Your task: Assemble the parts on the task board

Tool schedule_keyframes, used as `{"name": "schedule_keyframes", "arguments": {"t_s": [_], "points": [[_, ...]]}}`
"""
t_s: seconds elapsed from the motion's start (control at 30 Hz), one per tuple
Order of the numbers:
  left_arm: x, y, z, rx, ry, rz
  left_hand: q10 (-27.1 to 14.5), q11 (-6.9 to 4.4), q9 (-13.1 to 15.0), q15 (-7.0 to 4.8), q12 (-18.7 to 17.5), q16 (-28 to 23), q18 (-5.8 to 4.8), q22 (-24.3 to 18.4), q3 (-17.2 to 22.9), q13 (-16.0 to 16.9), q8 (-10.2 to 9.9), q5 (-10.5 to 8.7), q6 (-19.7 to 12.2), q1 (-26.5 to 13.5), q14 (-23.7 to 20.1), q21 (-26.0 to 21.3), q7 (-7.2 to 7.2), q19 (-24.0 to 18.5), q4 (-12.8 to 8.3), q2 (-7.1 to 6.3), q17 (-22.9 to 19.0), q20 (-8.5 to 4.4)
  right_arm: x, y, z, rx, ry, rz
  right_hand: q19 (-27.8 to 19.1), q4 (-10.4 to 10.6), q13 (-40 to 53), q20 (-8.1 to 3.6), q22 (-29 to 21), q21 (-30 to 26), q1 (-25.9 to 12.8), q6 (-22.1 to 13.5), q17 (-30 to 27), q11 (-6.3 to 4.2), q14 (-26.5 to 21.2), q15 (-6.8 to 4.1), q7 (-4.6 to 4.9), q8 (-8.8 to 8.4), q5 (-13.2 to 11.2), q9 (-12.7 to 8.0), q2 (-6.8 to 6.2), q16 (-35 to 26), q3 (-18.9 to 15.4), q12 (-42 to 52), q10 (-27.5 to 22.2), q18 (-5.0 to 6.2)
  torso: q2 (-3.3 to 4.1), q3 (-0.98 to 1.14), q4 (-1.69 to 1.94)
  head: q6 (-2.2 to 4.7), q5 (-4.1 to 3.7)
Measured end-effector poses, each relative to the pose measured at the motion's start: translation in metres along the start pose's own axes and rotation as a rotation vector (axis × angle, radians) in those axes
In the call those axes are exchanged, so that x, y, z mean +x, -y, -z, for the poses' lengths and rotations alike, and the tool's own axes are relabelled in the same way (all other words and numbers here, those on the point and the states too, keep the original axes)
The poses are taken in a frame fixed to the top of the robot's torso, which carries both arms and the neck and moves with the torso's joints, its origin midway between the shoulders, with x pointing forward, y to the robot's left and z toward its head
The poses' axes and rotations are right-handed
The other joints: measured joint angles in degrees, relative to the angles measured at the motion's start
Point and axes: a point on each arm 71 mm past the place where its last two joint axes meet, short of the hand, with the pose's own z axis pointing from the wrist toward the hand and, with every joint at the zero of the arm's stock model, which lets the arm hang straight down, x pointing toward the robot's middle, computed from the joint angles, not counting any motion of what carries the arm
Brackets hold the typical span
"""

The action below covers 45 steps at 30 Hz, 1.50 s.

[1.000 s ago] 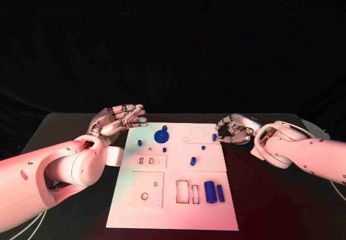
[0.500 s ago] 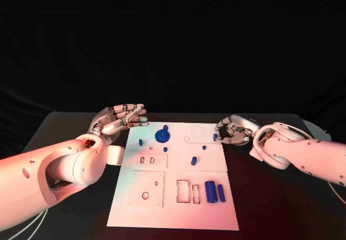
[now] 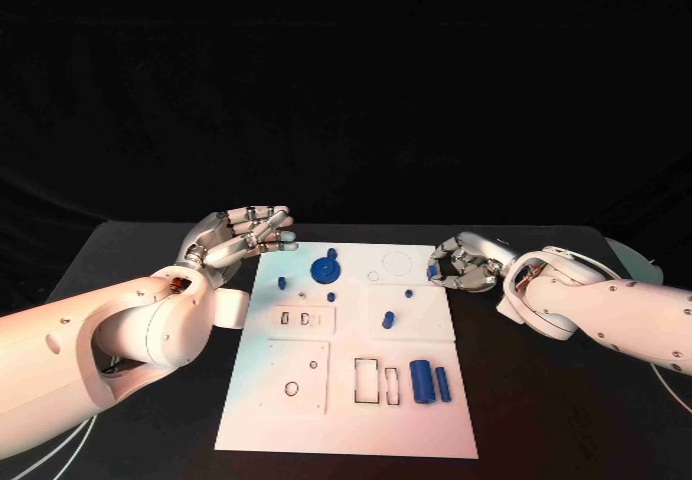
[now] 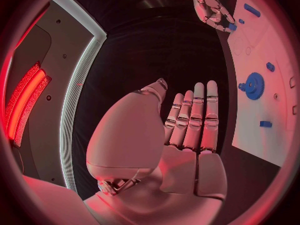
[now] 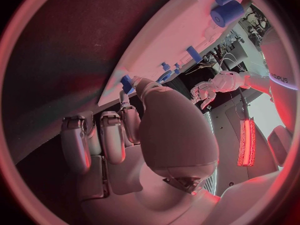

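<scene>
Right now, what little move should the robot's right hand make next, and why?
Probably close its fingers on the small blue part at the far right edge of the task board. The right hand sits curled right beside that part, fingertips at it, while the left hand hovers open off the board's far left corner.

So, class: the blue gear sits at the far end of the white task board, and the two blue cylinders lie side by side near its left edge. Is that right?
Not quite. The gear is at the far end of the task board, but the head view shows the two blue cylinders lying side by side near its right edge, not its left.
</scene>
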Motion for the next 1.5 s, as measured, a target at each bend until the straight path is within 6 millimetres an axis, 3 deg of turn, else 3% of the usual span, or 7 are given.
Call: {"name": "schedule_keyframes", "arguments": {"t_s": [0.77, 0.9, 1.17, 1.5], "points": [[-0.0012, -0.0001, 0.0002, -0.002, 0.003, -0.001, 0.00, 0.00, 0.00, 0.00, 0.00, 0.00, 0.00, -0.02, 0.00, 0.00, 0.00, 0.00, 0.00, 0.00, 0.00, 0.00, 0.00, 0.00, 0.00, 0.00, 0.04, 0.00, 0.0043, -0.0020, -0.0023, 0.002, -0.005, -0.002, 0.00, -0.01, 0.00, 0.00, 0.03, 0.00, 0.00, 1.18, 0.00, -0.31, 0.00, 0.00, -0.32, 0.00, -0.33, 0.05, 0.00, 0.00, 0.81, 0.68, 0.93, 0.00, -0.03, 0.02, 0.00, -0.25, -0.03], [-0.0012, -0.0001, 0.0002, -0.002, 0.002, -0.002, 0.00, 0.00, 0.00, 0.00, 0.00, 0.00, 0.00, -0.02, 0.00, 0.00, 0.00, 0.00, 0.00, 0.00, 0.00, 0.00, 0.00, 0.00, 0.00, 0.00, 0.04, 0.00, 0.0046, -0.0022, -0.0029, 0.006, -0.002, -0.001, 0.00, -0.18, -0.01, 0.00, 0.03, -0.01, 0.01, 2.64, -0.01, -0.59, 0.00, -0.03, -0.80, 0.87, -0.36, 0.38, 0.02, 0.00, 1.29, 1.08, 1.29, 0.00, -0.05, 0.02, 0.02, -0.29, -0.13], [-0.0016, -0.0001, 0.0002, -0.003, 0.003, -0.002, 0.00, 0.00, 0.00, 0.00, 0.00, 0.00, 0.00, -0.02, 0.00, 0.00, 0.00, 0.00, 0.00, 0.00, 0.00, 0.00, 0.00, 0.00, 0.00, 0.00, 0.03, 0.00, 0.0040, -0.0015, -0.0033, 0.016, 0.009, 0.004, 0.01, -1.30, -0.01, -0.70, 0.02, -0.01, -0.08, 5.43, -0.01, -1.61, -0.19, -1.30, -2.17, 2.76, -1.14, 1.26, 1.02, 0.00, 2.41, 1.55, 2.28, 0.00, -0.05, 0.02, 0.03, -0.33, -0.06], [-0.0020, -0.0002, 0.0001, -0.004, 0.004, -0.003, 0.00, 0.00, 0.01, 0.00, 0.00, -0.25, 0.00, 0.07, 0.00, 0.00, 0.00, 0.00, 0.00, 0.00, 0.00, 0.00, 0.00, -0.20, 0.00, 0.00, 0.15, 0.21, 0.0048, -0.0084, -0.0018, 0.002, 0.034, 0.004, 0.01, -1.83, -0.01, -1.05, 0.02, -0.01, 0.06, 5.42, -0.02, -2.21, 0.11, -1.76, -2.18, 3.49, -1.44, 1.30, 1.92, 0.00, 2.92, 1.55, 2.49, 0.00, -0.08, 0.04, -0.01, -0.35, -0.01]]}}
